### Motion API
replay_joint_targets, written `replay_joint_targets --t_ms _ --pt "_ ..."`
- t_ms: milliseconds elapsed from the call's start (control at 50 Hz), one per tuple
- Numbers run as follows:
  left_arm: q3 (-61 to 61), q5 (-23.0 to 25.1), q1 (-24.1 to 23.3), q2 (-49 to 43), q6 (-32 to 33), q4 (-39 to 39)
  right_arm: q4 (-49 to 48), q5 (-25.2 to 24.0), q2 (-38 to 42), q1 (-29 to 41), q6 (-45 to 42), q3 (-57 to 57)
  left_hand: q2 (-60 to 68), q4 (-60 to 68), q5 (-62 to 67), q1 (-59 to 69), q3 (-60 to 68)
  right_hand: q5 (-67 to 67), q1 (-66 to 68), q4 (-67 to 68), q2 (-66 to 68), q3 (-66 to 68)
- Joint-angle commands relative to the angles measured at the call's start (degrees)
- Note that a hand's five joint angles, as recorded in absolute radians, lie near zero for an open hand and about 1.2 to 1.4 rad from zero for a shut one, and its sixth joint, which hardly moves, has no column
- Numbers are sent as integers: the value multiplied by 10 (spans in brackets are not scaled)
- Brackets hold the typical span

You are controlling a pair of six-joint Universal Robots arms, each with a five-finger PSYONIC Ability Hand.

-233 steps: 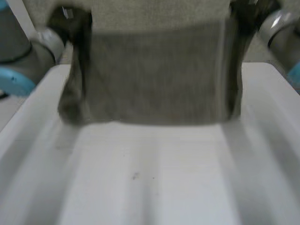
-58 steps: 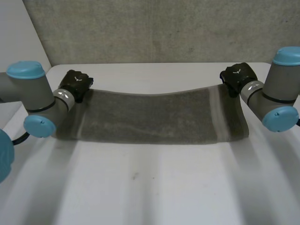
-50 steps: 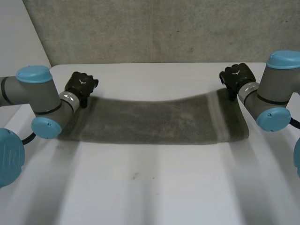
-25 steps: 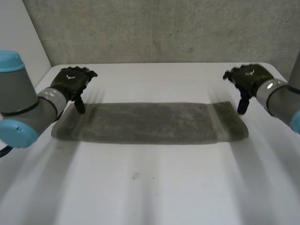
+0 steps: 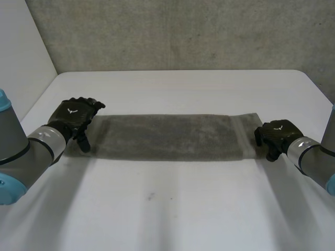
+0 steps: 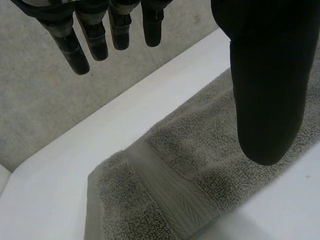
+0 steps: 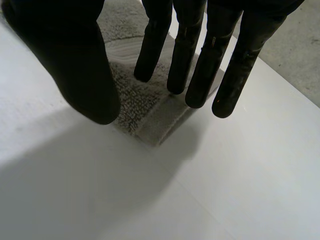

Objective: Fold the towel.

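Observation:
The grey towel lies flat on the white table as a long strip folded in half, running left to right. My left hand hovers over the strip's left end, open, fingers straight and holding nothing. In the left wrist view its thumb hangs above the towel, whose banded short end lies under the palm. My right hand is at the strip's right end, open. In the right wrist view its fingers spread low over a towel corner.
A grey textured wall stands behind the table's far edge. A white panel rises at the left. Bare table surface stretches in front of the towel toward me.
The towel, held up earlier, has been laid down folded. Both hands let go of its far corners, opened, and drew back toward me to the strip's ends.

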Motion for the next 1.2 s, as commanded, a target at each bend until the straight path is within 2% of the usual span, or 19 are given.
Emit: replay_joint_targets --t_ms 20,40,160,320,400,420,440,460,480,500,540,600,640,740,880,1200 --pt "-2 0 1 -2 0 0 -9 -3 14 -16 0 -10 5 3 -16 1 3 314 245 308 307 308" --pt "-4 0 1 -2 0 0 -12 -4 17 -21 -2 -11 5 3 -16 1 3 363 293 356 355 356" --pt "-7 0 1 -1 -1 6 -14 1 23 -30 -18 -16 5 3 -16 1 3 363 294 357 356 357" --pt "-11 0 0 3 -2 9 -11 -6 23 -99 -33 -30 5 3 -16 1 3 363 294 357 356 357" --pt "-12 0 0 3 -4 9 -7 -3 22 -103 -31 -28 5 3 -16 1 3 363 294 357 356 357" --pt "-12 0 -1 3 -5 10 -6 -8 17 -102 -25 -22 5 3 -16 1 3 285 216 279 278 279" --pt "-12 0 -1 3 -5 10 -6 -8 17 -102 -25 -22 5 3 -16 1 3 285 215 278 278 278" --pt "-13 0 -1 3 -5 10 -6 -18 14 -103 -21 -15 5 3 -16 1 3 42 -28 35 34 35" --pt "-14 0 -2 3 -5 10 -8 -36 7 -103 -15 -8 5 3 -16 1 3 -43 -112 -49 -50 -49" --pt "-14 0 -2 3 -5 10 -8 -36 7 -103 -15 -8 5 3 -16 1 3 -43 -113 -50 -51 -50" --pt "-15 0 -2 3 -5 10 -13 -83 -18 -104 11 12 5 3 -16 1 3 -43 -113 -50 -51 -50" --pt "-17 0 -1 3 -5 10 -19 -106 -27 -104 29 21 5 3 -16 1 3 -52 -121 -58 -59 -58" --pt "-20 0 1 4 -5 11 -33 -143 -37 -105 66 34 5 3 -16 1 3 -74 -143 -80 -81 -80" --pt "-20 0 9 4 -5 11 -48 -179 -55 -107 97 53 5 3 -16 1 3 -112 -182 -119 -119 -119" --pt "-20 0 11 5 -9 11 -51 -185 -51 -105 95 56 5 3 -16 1 3 -107 -177 -114 -114 -114" --pt "-21 0 11 5 -14 11 -74 -165 29 -97 53 24 5 3 -16 1 3 -28 -98 -35 -35 -34"
